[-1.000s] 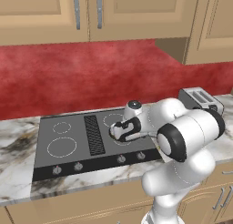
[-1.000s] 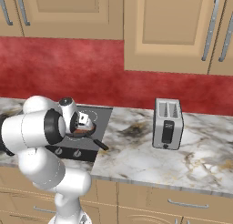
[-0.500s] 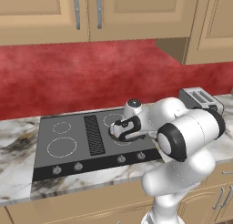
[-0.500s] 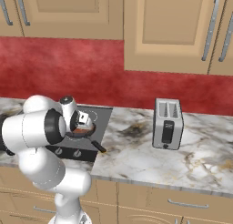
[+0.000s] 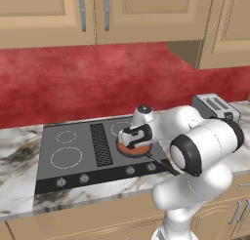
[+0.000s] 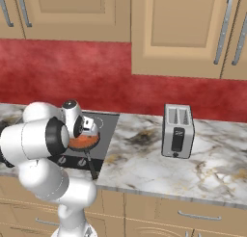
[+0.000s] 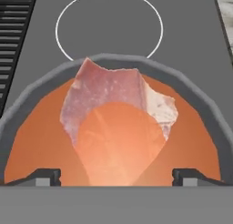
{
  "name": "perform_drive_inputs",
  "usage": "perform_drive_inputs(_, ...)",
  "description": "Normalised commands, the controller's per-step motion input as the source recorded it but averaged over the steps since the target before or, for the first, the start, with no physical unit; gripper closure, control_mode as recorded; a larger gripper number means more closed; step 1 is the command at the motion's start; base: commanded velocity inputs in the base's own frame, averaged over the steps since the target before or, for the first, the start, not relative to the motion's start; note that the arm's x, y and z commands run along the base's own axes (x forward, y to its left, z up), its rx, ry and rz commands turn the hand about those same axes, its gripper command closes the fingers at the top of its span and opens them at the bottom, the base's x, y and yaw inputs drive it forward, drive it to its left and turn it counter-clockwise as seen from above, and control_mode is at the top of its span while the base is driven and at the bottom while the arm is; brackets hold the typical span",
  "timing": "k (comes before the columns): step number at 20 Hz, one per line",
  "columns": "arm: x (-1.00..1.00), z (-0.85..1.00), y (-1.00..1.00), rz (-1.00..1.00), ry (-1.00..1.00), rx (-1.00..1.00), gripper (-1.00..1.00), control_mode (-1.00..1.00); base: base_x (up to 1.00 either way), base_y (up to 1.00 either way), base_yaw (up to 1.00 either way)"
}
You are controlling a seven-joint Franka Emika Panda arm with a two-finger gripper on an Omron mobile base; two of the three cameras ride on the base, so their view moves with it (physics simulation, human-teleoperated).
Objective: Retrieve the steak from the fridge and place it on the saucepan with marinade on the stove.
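jaws spread wide since earlier; steak (image 7: 116, 100) in saucepan (image 7: 191, 95), orientation unclear.

Steak in the pan, on the stove.

You see the steak (image 7: 113, 102), a flat pale pink-red piece with ragged edges, lying in the pan (image 7: 195, 98); its far tip touches the grey rim, and its near part sinks under the marinade (image 7: 41, 141), a smooth orange-brown liquid that fills the pan. The pan is round and shallow, with a dark handle that points to the front of the counter, and it stands on the front right burner of the stove (image 5: 78, 158). The stove is flat and dark grey, with white rings, a black grille in the middle and knobs along the front.
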Motion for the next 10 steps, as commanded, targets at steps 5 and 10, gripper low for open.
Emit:
perform_drive_inputs(5,-0.05,0.46,0.0,-0.05,0.0,0.0,-1.0,-1.0,0.0,0.0,0.0)
perform_drive_inputs(10,-0.36,0.57,0.0,-0.03,0.0,0.0,-1.0,-1.0,0.0,0.0,0.0)
